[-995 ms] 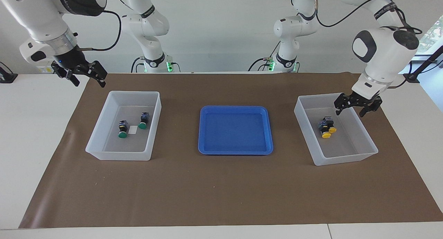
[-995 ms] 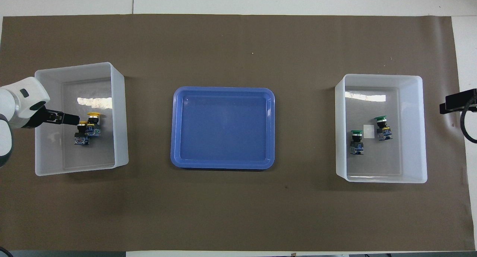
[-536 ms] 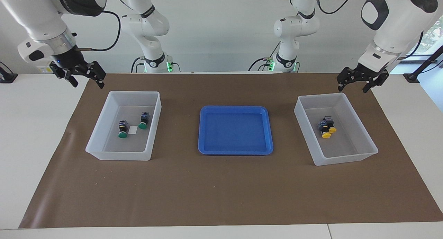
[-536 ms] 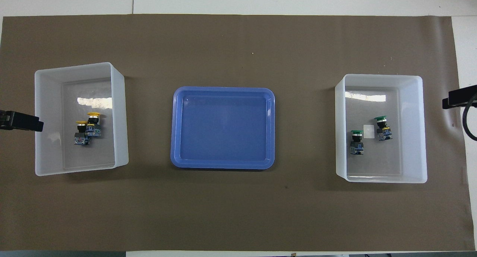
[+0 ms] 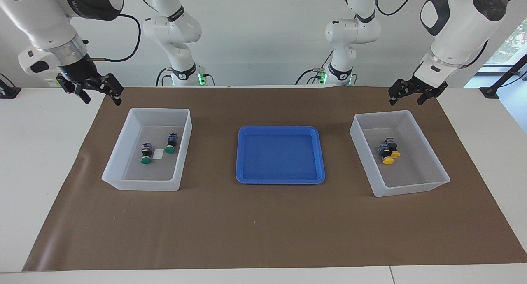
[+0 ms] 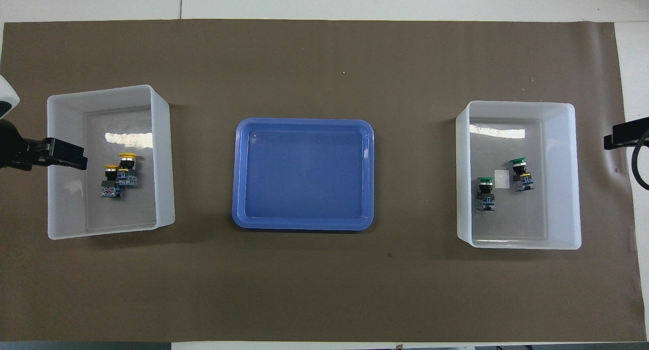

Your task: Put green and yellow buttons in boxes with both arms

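From my station the brown mat (image 5: 263,218) fills most of the facing view, with the blue tray (image 5: 280,178) at its centre holding nothing. The green box (image 5: 119,168) sits left of centre in that view and the yellow box (image 5: 405,187) right of centre. Both arms are up and off the work: the left gripper (image 5: 413,95) hangs in the upper right over the mat by the yellow box's top rim, the right gripper (image 5: 91,88) in the upper left over the mat's corner; both have their fingers spread and carry nothing. Two green buttons (image 5: 145,153) lie on their sides on the green box's floor, either side of a small white label (image 5: 158,154), apart from each other. Two yellow buttons (image 5: 387,151) lie touching in the middle of the yellow box. I judge the sorting done, with all four buttons boxed and the right arm waiting, the left still moving. If I had to lift one again, I'd expect a light, rigid plastic part; the domed cap looks slick and rounded, so I'd close on the flat sides of the black body, not the cap. The yellow pair lie tight together, so a finger coming between them could knock one aside.
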`<state>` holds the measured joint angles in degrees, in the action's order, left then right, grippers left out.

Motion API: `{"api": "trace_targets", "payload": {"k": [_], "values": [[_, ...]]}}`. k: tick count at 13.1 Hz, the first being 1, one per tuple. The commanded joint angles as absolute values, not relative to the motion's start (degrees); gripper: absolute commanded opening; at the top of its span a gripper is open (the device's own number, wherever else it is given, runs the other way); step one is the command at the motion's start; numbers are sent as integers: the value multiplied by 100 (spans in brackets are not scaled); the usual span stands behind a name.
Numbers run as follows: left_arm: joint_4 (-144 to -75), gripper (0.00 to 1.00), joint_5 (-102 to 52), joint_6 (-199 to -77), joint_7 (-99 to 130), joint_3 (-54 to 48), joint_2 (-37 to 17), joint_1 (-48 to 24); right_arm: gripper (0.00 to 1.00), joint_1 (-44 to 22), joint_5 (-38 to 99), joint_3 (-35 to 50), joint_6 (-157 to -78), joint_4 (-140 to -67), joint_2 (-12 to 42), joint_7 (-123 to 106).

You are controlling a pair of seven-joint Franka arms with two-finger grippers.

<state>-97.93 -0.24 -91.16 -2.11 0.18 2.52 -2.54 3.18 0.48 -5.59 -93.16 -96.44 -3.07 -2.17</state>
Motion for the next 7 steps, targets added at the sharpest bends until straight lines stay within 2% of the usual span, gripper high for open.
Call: {"api": "trace_targets", "payload": {"k": [1,3,7], "values": [[-8781,100,-97,-8526,-140,167,-62,-535,100,352,79,-536,-9316,-9721,-352,-246],[-9078,100,-97,-8613,-167,158,43,-536,100,352,79,-527,-9290,-9721,-360,-246],[-9079,100,-185,-8631,-149,106,35,-457,100,352,79,-527,-9202,-9747,-378,-246]]}}
